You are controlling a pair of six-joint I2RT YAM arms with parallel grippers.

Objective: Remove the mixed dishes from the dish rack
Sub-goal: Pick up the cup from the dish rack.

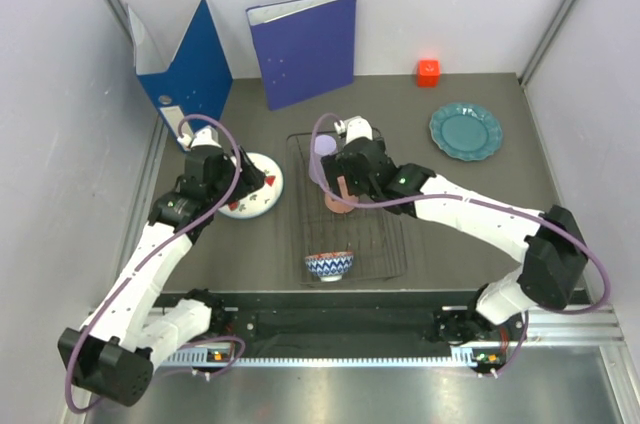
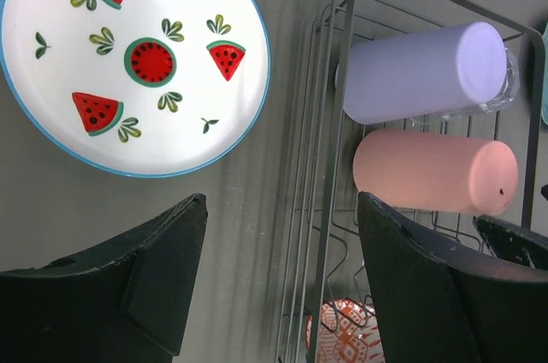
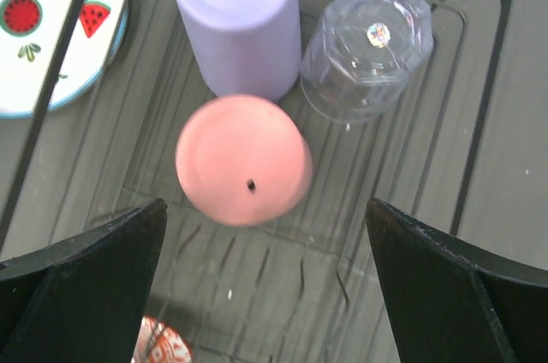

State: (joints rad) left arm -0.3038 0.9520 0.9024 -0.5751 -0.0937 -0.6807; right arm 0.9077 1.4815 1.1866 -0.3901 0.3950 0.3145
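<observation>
The black wire dish rack point(image 1: 390, 266) holds an upside-down pink cup point(image 3: 244, 159), a lavender cup point(image 3: 235, 20), a clear glass tumbler point(image 3: 366, 46) and the small blue-white bowl point(image 1: 329, 265) at its near end. My right gripper point(image 3: 265, 286) is open above the rack, just short of the pink cup. The white watermelon plate point(image 2: 128, 59) lies on the table left of the rack. My left gripper point(image 2: 282, 286) is open and empty over that plate, left of the rack. The teal scalloped plate point(image 1: 465, 131) lies on the table at the right.
Two blue binders point(image 1: 305, 46) stand at the back. A small red cube point(image 1: 428, 72) sits at the back right. Grey walls close in both sides.
</observation>
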